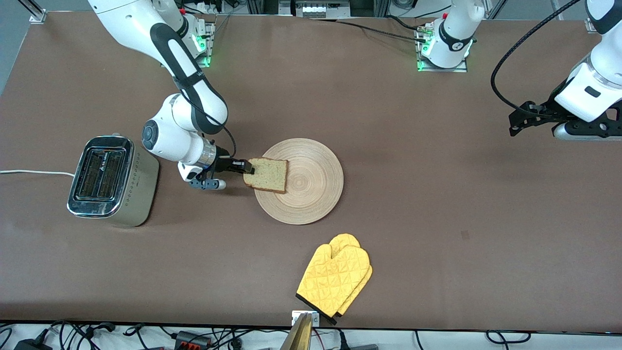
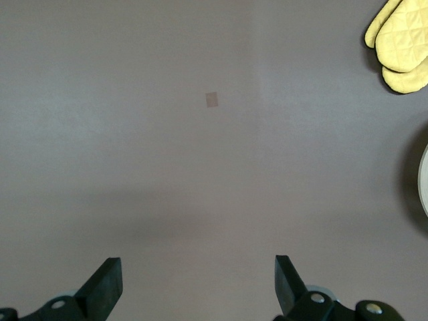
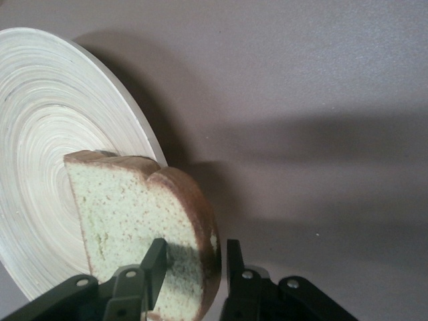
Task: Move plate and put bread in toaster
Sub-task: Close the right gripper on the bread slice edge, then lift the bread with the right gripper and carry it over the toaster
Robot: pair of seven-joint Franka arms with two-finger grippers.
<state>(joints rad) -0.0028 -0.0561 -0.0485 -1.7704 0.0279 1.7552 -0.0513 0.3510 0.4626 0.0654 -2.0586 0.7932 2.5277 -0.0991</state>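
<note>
Because the bread is a single thin slice, it should be light and soft, and it will bend or tear if it is squeezed too hard. The right gripper has its two fingers part open around the crust edge of the slice (the firmest part, I think), at the side toward the toaster. In the right wrist view the slice lies flat, its crust edge between the fingers, over the rim of the plate. A hold near the crust seems good, since the crumb would crush. The toaster stands toward the right arm's end of the table, apart from the plate. The left gripper waits with its fingers spread wide, high over bare table. A yellow oven mitt lies nearer to the front camera than the plate.
</note>
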